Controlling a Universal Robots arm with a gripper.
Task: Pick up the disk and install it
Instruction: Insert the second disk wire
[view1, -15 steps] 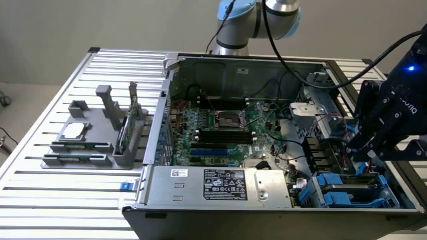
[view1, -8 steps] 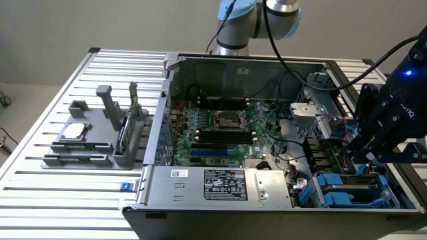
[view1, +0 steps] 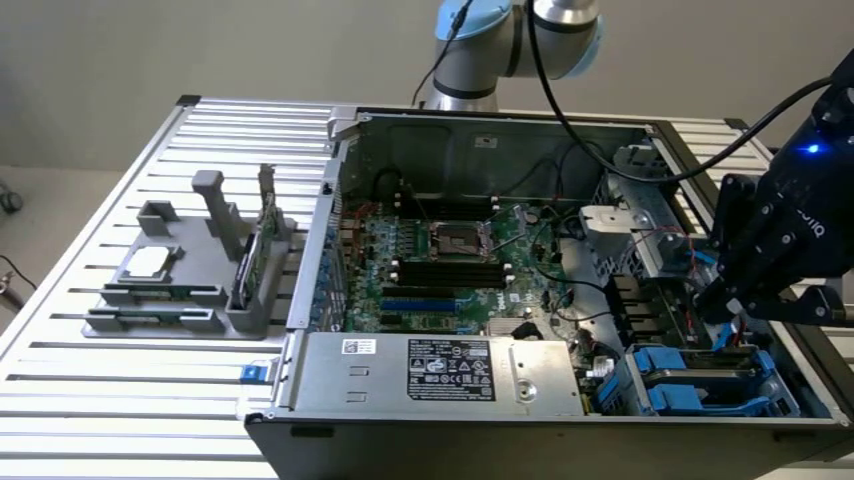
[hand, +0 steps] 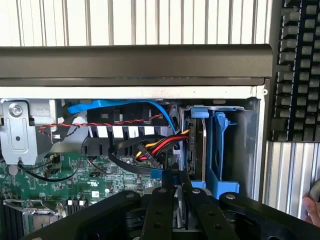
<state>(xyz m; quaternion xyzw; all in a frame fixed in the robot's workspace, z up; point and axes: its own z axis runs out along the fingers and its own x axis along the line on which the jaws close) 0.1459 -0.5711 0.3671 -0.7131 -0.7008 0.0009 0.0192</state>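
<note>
The disk (hand: 203, 150) stands on edge inside the blue plastic drive bay (hand: 222, 150), with a silver side and dark connector end showing between the blue rails. Red, yellow and black cables (hand: 160, 147) run up to it. My gripper (hand: 178, 197) hangs just above the bay's inner edge, its two black fingers (hand: 159, 210) drawn almost together over a small blue tab (hand: 169, 174). The tab is held between them. In the exterior view my gripper (view1: 733, 335) is lowered into the case's corner over the blue bay (view1: 667, 365).
The open computer case (view1: 441, 125) lies on a slatted table (view1: 200, 130), with the motherboard (view1: 441, 260) and power supply (view1: 441, 370) exposed. A grey parts holder (view1: 187, 280) carrying a square chip (view1: 147, 262) sits at the exterior view's left. A keyboard (hand: 300, 70) and a person's hand (hand: 312, 207) lie beside the case.
</note>
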